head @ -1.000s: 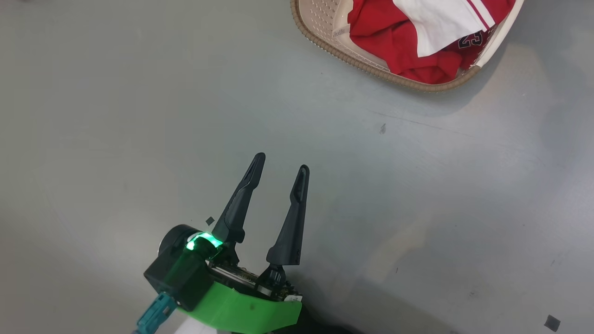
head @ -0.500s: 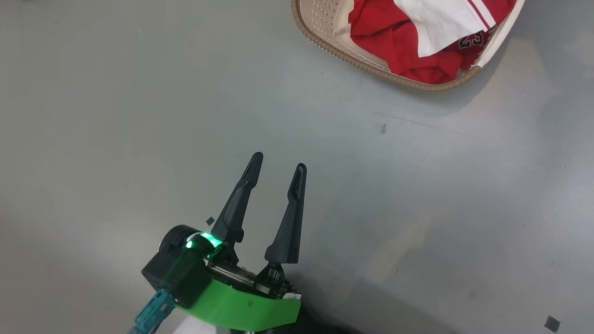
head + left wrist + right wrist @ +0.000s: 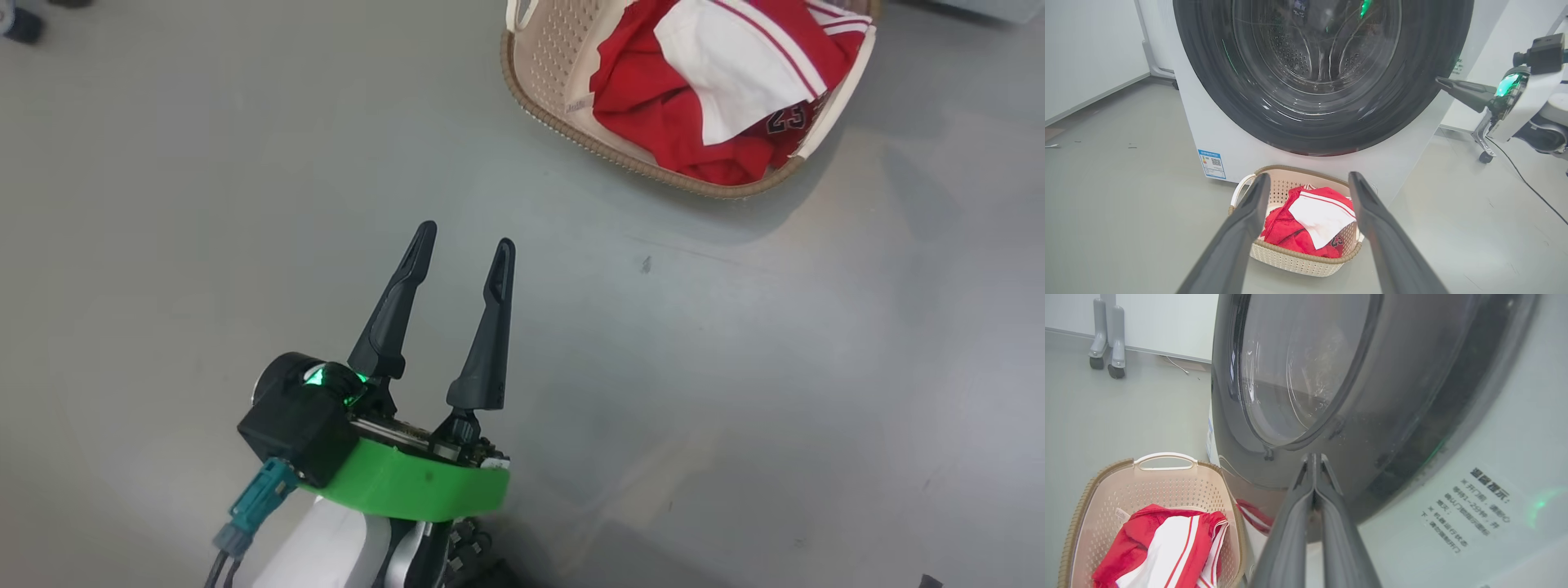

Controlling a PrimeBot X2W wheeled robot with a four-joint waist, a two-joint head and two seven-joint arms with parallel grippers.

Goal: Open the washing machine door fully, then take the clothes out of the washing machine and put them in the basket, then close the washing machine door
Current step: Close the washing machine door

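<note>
The washing machine (image 3: 1208,126) is white, and the washing machine door (image 3: 1314,118) with its glossy black rim lies flat against its front. On the floor just before it stands the cream basket (image 3: 1298,261), holding the red and white clothes (image 3: 1310,220). My left gripper (image 3: 1309,177) is open and empty, hanging over bare floor short of the basket (image 3: 555,41) and the clothes (image 3: 653,122). My right gripper (image 3: 1313,459) is shut on nothing, its tips against the door (image 3: 1372,428) at the black rim. That right gripper (image 3: 1443,81) touches the rim's right side.
Grey floor lies all around my left gripper (image 3: 463,233). A blue label (image 3: 1211,163) sits low on the machine's front. A wheeled stand (image 3: 1106,339) is by the far wall. A caster (image 3: 1484,157) and a cable lie right of the machine.
The head camera has shifted, so more of the basket shows. My left gripper now sits higher in the picture and nearer the basket, still open.
</note>
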